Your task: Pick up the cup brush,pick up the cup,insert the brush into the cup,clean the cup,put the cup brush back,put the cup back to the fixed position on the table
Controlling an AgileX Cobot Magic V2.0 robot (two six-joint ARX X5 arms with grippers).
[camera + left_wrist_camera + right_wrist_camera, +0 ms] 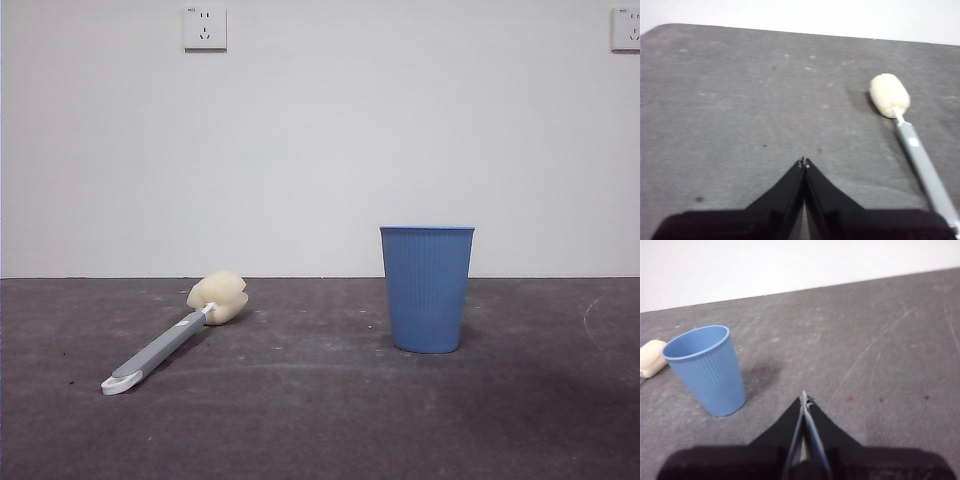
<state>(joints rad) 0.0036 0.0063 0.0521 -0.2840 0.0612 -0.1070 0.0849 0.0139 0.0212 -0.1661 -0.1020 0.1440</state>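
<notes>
Table (320, 430): dark grey, lower frame.
Cup (427, 288): blue, upright, right of centre.
Cup brush (175, 332): flat, lower left.
Left gripper (804, 163), right gripper (803, 399): jaws closed, empty.
Risk: closed jaws would knock the light cup over or skid the handle.

A plain white wall (320, 150) carries two white sockets (205, 27) up high; light is even, soft.
</notes>
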